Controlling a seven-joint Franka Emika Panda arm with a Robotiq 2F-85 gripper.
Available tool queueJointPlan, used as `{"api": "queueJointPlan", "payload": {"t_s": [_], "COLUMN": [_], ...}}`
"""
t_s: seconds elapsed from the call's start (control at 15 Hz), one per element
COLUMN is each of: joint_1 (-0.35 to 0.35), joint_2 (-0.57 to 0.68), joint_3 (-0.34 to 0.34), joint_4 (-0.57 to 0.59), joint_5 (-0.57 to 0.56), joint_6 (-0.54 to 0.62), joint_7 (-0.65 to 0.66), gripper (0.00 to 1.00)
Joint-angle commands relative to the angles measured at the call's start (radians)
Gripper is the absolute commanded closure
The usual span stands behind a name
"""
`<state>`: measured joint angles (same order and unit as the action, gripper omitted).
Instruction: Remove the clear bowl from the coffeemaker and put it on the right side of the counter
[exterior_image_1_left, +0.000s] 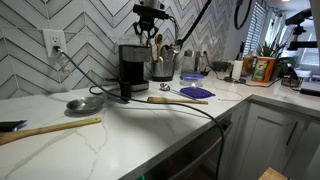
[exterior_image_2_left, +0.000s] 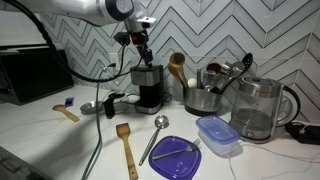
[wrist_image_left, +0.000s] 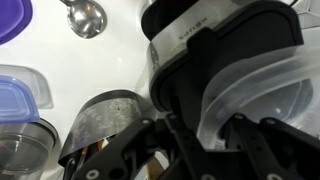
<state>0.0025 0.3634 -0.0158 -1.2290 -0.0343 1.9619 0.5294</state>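
The black coffeemaker stands at the back of the white counter and shows in both exterior views. In the wrist view its silver-banded top fills the upper right. The clear bowl sits on top of it, tilted. My gripper hangs just above the coffeemaker. Its fingers are spread, one on each side of the bowl's near rim, and do not seem clamped. The bowl is too faint to make out in the exterior views.
A steel utensil crock stands right beside the coffeemaker. A ladle, wooden spatulas, a purple plate, a blue-lidded container and a glass kettle lie on the counter. The power cord crosses it.
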Motion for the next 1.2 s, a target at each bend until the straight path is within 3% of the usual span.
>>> {"api": "queueJointPlan", "payload": {"t_s": [0.0, 0.13, 0.67, 0.8, 1.13], "joint_1": [0.012, 0.012, 0.033, 0.033, 0.002], "joint_2": [0.009, 0.006, -0.088, -0.158, -0.402], "joint_3": [-0.008, -0.004, 0.014, 0.010, -0.020], "joint_4": [0.031, 0.037, 0.067, 0.027, -0.156], "joint_5": [-0.033, -0.035, -0.026, -0.026, -0.028], "joint_6": [-0.062, -0.084, -0.289, -0.357, -0.375], "joint_7": [0.021, 0.016, 0.000, -0.009, 0.033], "gripper": [0.93, 1.00, 0.98, 0.98, 0.98]}}
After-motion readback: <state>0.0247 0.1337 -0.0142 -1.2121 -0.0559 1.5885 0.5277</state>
